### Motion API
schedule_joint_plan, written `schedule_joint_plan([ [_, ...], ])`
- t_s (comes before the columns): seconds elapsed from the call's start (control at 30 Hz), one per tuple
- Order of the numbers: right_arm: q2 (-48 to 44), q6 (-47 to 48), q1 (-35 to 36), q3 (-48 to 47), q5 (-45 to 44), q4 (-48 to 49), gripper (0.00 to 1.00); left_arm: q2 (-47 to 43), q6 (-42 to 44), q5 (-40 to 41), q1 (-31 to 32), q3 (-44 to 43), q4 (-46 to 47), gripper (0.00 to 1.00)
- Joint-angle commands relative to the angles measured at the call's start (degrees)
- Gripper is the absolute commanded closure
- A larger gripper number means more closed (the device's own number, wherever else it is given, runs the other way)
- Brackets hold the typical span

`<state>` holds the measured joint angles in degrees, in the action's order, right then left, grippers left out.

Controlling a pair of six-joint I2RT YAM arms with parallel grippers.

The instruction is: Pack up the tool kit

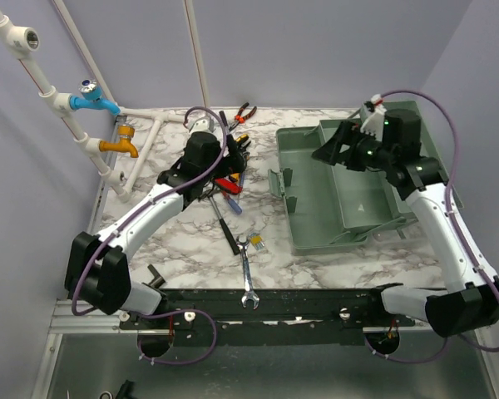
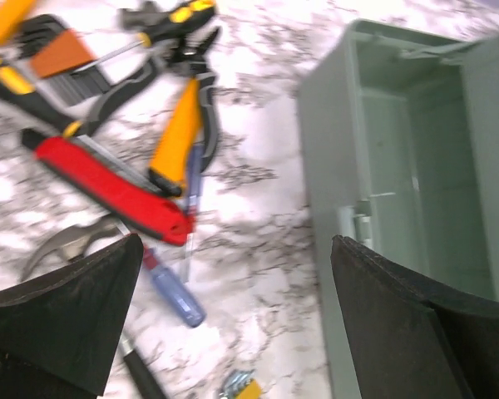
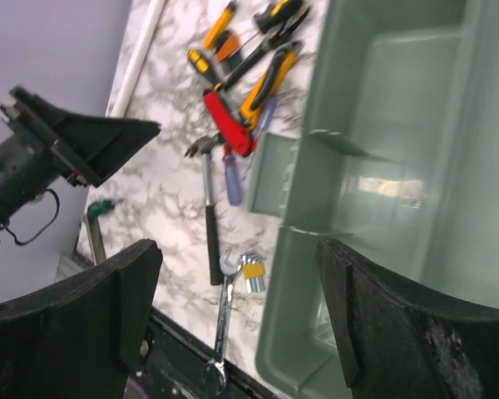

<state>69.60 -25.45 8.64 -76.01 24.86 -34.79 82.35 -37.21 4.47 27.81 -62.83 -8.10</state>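
Observation:
The grey-green toolbox (image 1: 349,195) lies open on the right half of the marble table, and the parts of its inside that show (image 3: 382,158) hold no tools. Its wall (image 2: 374,166) fills the right of the left wrist view. A pile of tools (image 1: 229,181) lies left of it: a red-handled knife (image 2: 108,187), orange-handled pliers (image 2: 179,133) and a blue screwdriver (image 2: 175,291). My left gripper (image 2: 237,307) hovers over that pile, open, with nothing between its fingers. My right gripper (image 3: 241,324) hangs open above the toolbox's left part, holding nothing.
A hammer (image 1: 224,223), a hex key set (image 1: 255,243) and a long wrench (image 1: 246,281) lie toward the front edge. Red pliers (image 1: 244,112) rest at the back. White pipes with a blue tap (image 1: 96,101) and an orange tap (image 1: 121,147) stand at the back left.

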Motion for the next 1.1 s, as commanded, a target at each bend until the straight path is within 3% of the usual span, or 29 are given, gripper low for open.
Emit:
schedule_joint_plan([
  [0.0,4.3,0.6,12.6,-1.9,-7.5,1.5,0.17,-5.5,-1.0,12.8,-0.1,4.4,-12.1,0.01],
  [0.2,11.6,-0.7,27.4,-4.4,-16.8,3.8,0.19,-14.6,-3.2,13.8,-1.0,14.0,-13.2,0.02],
  [0.4,17.4,-2.1,35.6,-5.8,-22.7,6.3,0.22,-16.9,-9.3,13.3,-1.1,20.3,-14.7,0.09],
  [0.53,16.8,-2.7,36.8,-4.3,-24.6,7.5,0.23,-12.4,-10.7,10.5,0.1,20.6,-13.0,0.13],
  [0.73,14.7,-2.1,37.0,-1.7,-26.3,6.3,0.25,-2.8,-14.1,16.6,3.1,12.2,-23.3,0.22],
  [1.07,25.5,-0.1,38.8,-5.3,-29.8,6.3,0.35,-14.5,-12.2,18.2,-2.9,20.0,-19.8,0.23],
])
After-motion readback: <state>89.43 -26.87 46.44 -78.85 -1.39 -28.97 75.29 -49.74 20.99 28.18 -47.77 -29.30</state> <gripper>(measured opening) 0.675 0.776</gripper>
